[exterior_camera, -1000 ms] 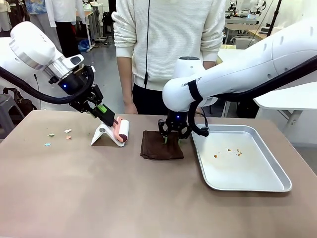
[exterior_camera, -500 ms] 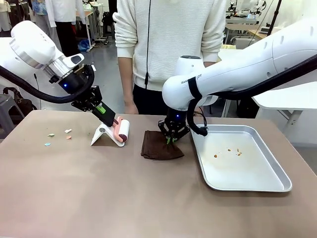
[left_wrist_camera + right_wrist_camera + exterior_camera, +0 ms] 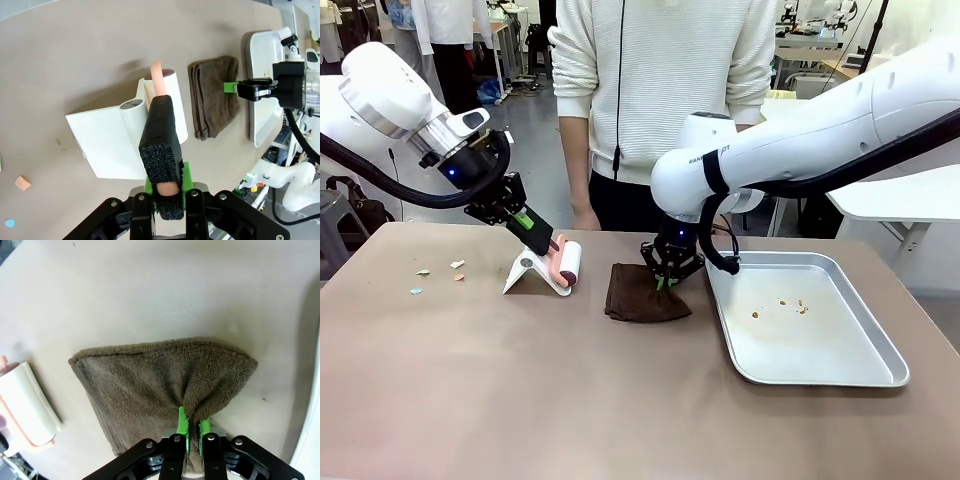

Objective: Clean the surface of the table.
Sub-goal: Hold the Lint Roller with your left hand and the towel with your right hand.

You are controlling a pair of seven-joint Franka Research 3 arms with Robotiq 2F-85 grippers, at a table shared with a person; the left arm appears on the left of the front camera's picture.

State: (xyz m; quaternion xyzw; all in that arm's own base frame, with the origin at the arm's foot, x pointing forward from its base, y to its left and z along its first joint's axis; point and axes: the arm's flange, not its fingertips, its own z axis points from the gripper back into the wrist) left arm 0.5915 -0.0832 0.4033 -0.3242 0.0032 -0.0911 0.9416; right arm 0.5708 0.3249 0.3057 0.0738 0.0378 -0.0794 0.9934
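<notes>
On the brownish table (image 3: 570, 400), my left gripper (image 3: 538, 236) (image 3: 165, 192) is shut on the foam-wrapped pink handle of a lint roller (image 3: 568, 263) (image 3: 170, 95). The roller leans on its white stand (image 3: 525, 272) (image 3: 107, 140). A folded brown cloth (image 3: 638, 297) (image 3: 145, 380) (image 3: 215, 95) lies right of it. My right gripper (image 3: 666, 281) (image 3: 191, 426) is shut on the cloth's right edge, which bunches up between the green pads. Small paper scraps (image 3: 438, 270) (image 3: 22, 182) lie on the table's left part.
A silver tray (image 3: 820, 345) with a few brown crumbs (image 3: 780, 305) sits right of the cloth, close to my right gripper. A person in a white sweater (image 3: 660, 90) stands at the far edge. The near half of the table is bare.
My right gripper has pinched the cloth's right edge, so the cloth bunches there. The left arm and roller have barely moved.
</notes>
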